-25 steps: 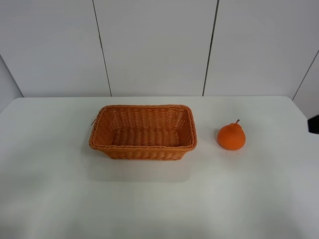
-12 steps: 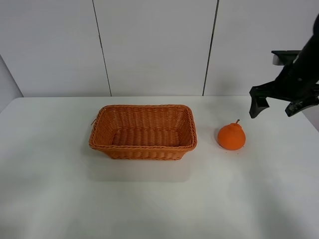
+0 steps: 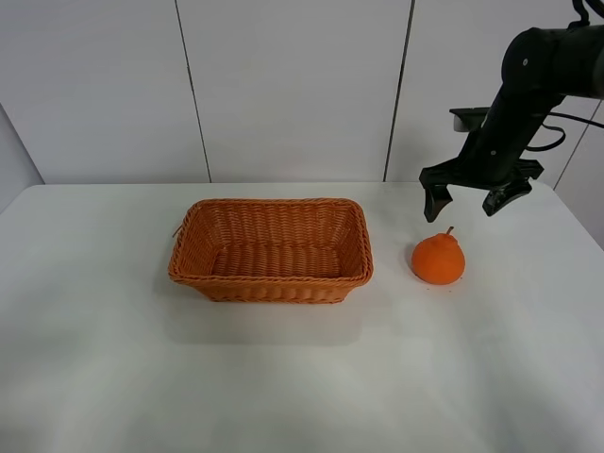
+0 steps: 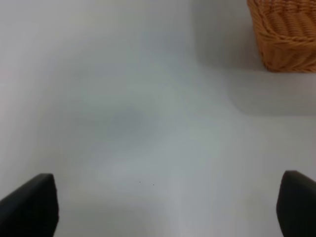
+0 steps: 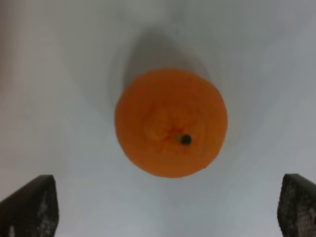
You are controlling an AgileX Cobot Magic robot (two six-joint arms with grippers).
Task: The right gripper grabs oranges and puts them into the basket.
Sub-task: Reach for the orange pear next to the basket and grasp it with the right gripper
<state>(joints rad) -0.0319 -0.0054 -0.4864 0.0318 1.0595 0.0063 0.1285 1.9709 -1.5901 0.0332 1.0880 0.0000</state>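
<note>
My right gripper (image 3: 464, 208), jaws apart, hovers above the orange (image 3: 438, 259). I should descend straight and straddle its widest part. The basket (image 3: 274, 202) lies at its nine o'clock.

1 high camera faced my whole table (image 3: 94, 377) from the front, tilted down. It shared the orange (image 5: 171, 122) with the close, downward right wrist camera, a basket (image 4: 289, 34) corner with the left one.

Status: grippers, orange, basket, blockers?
Right black two-fingered gripper open, hovering over the bumpy bright-orange fruit, not touching. Left gripper open over white table. Woven wicker basket empty; nothing between it and fruit.
</note>
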